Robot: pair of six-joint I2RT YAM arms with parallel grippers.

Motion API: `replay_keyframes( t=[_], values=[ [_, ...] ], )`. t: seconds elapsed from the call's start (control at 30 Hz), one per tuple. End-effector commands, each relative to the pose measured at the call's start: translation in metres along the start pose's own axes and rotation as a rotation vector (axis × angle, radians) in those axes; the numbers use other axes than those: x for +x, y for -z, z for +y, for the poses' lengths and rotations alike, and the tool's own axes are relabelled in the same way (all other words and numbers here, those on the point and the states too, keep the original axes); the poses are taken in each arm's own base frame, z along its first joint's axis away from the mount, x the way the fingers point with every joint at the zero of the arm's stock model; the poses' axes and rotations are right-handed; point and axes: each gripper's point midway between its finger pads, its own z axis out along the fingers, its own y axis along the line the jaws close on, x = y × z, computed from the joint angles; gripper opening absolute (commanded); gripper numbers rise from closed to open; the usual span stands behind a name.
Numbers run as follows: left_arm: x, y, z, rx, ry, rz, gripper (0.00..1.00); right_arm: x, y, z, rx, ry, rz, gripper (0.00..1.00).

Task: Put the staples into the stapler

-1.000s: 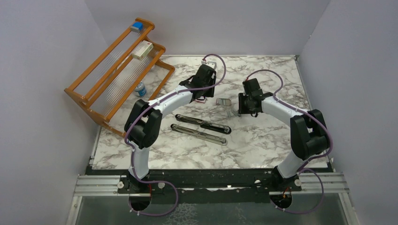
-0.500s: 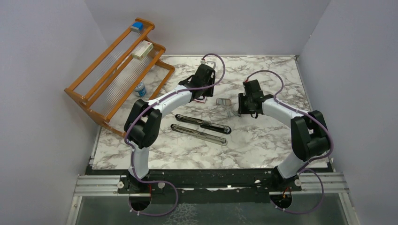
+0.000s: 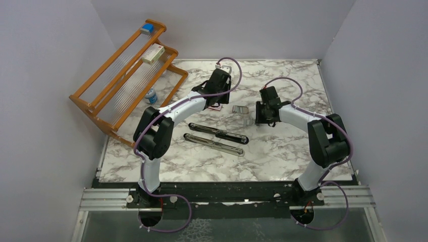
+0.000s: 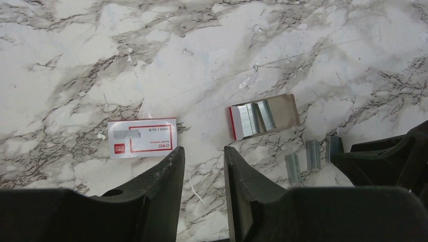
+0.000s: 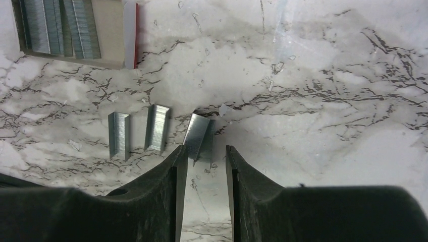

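- My right hand [image 5: 205, 150] hangs low over the worktop [image 5: 323, 75] with its fingers apart and nothing gripped. The near end of one strip of staples [image 5: 198, 137] lies just in the mouth of the gap, closer to the left finger than to the right one.
- This strip points nearly up the frame, along my fingers, and leans a little to one side.
- Two other strips [image 5: 158, 127] lie to the left of it, side by side but apart, and also point up the frame.
- The tray [image 5: 108, 30] with more staples sits in the upper left of the right wrist view, its red edge turned to the right.
- My left hand [image 4: 203, 149] also has its fingers apart, with only bare worktop between them. The red-and-white packet [image 4: 143, 137] lies flat just beyond the left fingertip.
- The stapler [image 3: 217, 138] lies opened flat in the middle of the top view, below both hands and well apart from the staples. Its long axis runs from upper left to lower right.
- A wooden rack [image 3: 126, 75] stands at the upper left of the top view, and it carries a white-and-red box [image 3: 153, 53].
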Motion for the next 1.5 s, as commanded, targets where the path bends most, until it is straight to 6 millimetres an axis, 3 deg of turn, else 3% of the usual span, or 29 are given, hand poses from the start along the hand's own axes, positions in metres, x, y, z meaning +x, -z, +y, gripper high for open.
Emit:
replay_keyframes(
  t=[0.0, 0.43, 0.9, 1.47],
  values=[
    [-0.008, 0.002, -0.001, 0.018, 0.012, -0.013, 0.37, -0.011, -0.003, 0.015, -0.077, 0.004, -0.019, 0.36],
    [-0.007, 0.001, -0.002, 0.025, 0.018, -0.008, 0.36, -0.018, 0.002, 0.006, -0.027, -0.005, -0.051, 0.34],
    [-0.004, -0.002, -0.001, 0.028, 0.02, -0.001, 0.36, -0.03, 0.01, 0.021, -0.109, 0.006, -0.089, 0.34],
    [-0.006, -0.001, -0.001, 0.028, 0.021, -0.005, 0.36, -0.021, 0.003, 0.021, -0.094, -0.008, -0.025, 0.34]
  ],
)
